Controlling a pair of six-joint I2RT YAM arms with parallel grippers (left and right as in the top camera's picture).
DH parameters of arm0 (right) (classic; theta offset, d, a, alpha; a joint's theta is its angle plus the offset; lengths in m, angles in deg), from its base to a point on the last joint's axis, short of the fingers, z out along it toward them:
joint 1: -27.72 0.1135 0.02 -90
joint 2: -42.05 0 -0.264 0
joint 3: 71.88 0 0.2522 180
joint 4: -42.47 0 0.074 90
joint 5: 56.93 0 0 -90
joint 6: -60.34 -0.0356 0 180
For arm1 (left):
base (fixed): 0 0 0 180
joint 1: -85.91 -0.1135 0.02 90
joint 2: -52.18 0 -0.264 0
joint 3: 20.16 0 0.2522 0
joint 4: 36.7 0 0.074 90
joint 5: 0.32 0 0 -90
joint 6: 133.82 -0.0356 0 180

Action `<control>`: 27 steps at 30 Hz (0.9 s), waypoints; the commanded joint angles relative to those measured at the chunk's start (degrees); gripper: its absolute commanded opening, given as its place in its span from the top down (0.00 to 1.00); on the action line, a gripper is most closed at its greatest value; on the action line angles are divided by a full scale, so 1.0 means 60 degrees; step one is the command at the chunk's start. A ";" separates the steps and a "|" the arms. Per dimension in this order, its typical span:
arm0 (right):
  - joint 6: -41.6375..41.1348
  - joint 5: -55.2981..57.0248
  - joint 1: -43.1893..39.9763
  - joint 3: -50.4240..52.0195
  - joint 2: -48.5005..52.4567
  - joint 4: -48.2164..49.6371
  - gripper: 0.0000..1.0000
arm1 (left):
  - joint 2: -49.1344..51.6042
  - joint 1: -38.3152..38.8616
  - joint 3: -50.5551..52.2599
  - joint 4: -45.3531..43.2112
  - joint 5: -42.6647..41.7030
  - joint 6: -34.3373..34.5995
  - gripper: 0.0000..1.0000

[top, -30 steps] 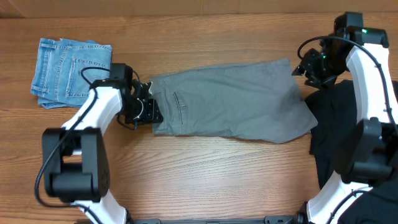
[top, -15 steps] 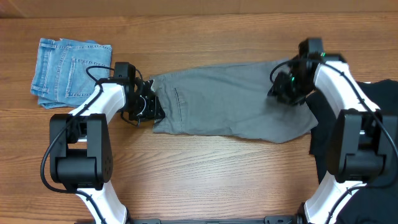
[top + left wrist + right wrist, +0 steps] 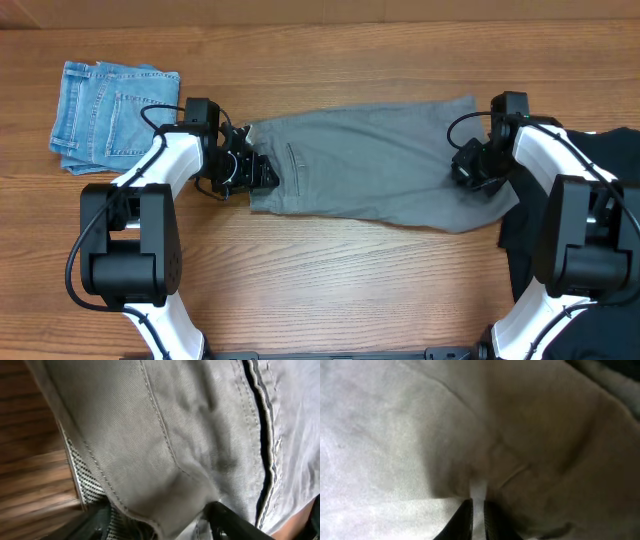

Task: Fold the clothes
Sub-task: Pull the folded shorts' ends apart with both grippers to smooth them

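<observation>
The grey trousers (image 3: pixel 370 165) lie flat across the middle of the wooden table, waistband to the left and leg ends to the right. My left gripper (image 3: pixel 252 172) is at the waistband end. In the left wrist view its jaws (image 3: pixel 162 522) are part open around a bunched fold of the waistband cloth (image 3: pixel 150 435), with patterned lining showing at the edge. My right gripper (image 3: pixel 468 170) is on the leg end. In the right wrist view its fingers (image 3: pixel 477 515) are almost together, pinching the grey cloth (image 3: pixel 395 435).
Folded light-blue jeans (image 3: pixel 115 115) lie at the back left. A black garment (image 3: pixel 518 235) lies at the right, next to the trouser leg ends, and shows dark in the right wrist view's top corner (image 3: pixel 615 370).
My right arm came from the back right corner down onto the trouser leg end and closed on the cloth. The trousers shifted slightly to the right. My left gripper stayed at the waistband.
</observation>
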 commanded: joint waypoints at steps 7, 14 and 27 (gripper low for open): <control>0.2845 -0.1876 -0.0317 -0.0769 -0.1548 -0.0251 0.48 | 0.0947 0.0062 0.0492 -0.0328 0.1596 -0.0120 0.58; 0.3115 -0.1887 -0.0291 -0.0656 -0.1628 0.1326 0.56 | 0.0947 0.0062 0.0503 -0.0007 0.2437 -0.0160 0.77; 0.3118 0.0266 -0.0066 -0.0291 0.0375 0.6062 0.35 | 0.0947 0.0069 0.0503 -0.0157 0.1989 -0.0182 0.50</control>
